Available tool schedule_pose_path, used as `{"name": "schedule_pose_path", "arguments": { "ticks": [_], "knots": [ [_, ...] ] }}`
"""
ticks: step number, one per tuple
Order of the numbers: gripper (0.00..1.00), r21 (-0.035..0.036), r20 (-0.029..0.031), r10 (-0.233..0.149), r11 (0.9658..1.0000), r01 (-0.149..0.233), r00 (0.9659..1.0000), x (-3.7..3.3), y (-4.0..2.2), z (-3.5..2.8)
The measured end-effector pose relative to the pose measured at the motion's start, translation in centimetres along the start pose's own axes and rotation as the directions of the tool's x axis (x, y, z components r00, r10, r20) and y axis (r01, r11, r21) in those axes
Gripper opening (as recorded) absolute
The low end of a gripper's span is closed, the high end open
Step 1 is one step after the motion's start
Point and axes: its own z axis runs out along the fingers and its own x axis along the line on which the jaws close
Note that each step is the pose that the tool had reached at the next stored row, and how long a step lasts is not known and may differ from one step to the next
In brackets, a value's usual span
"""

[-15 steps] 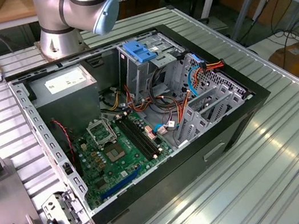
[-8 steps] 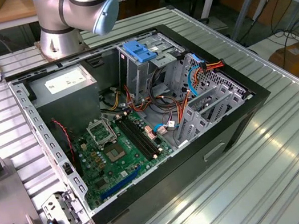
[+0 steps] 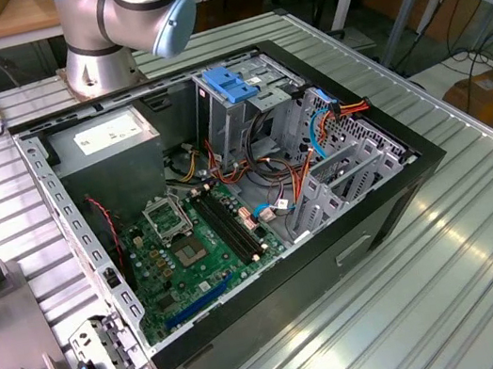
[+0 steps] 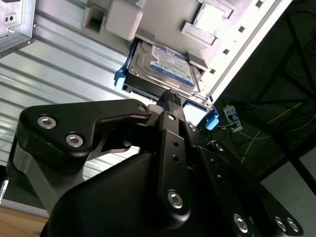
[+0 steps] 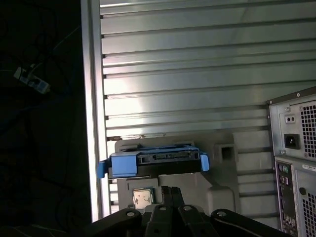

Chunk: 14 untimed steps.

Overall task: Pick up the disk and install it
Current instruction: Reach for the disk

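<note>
The disk point(image 4: 168, 61) is a grey-metal drive with a blue label, framed by a bright blue carrier rail. It stands upright in a recess of a grey fixture tray point(image 4: 163, 19) near the table's edge. In the first wrist view the disk point(image 5: 155, 160) shows edge-on, with blue tabs at both ends. My gripper point(image 4: 170, 94) hangs just short of the drive's connector edge without touching it. Its black fingers are shut together with nothing between them, as the first wrist view also shows at the gripper point(image 5: 170, 189).
An open computer case point(image 3: 400, 186) lies on the ribbed metal table, with a metal drive cage point(image 3: 258, 115) and a light-blue latch point(image 3: 230, 82). The arm's base point(image 3: 97, 39) stands behind it. A grey fixture point(image 3: 18, 349) is on the exterior view's left. The case's rear panel point(image 5: 296, 148) stands beside the tray.
</note>
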Motion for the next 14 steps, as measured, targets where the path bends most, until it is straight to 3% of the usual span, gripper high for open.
{"name": "schedule_pose_path", "arguments": {
  "ticks": [4,14],
  "knots": [
    [0.11,-0.0001,0.0001,0.000,1.0000,0.000,1.0000,0.03,0.01,0.00],
    [0.11,-0.0004,0.0032,0.000,1.0000,0.000,1.0000,-0.86,0.07,0.12]
  ]
}}
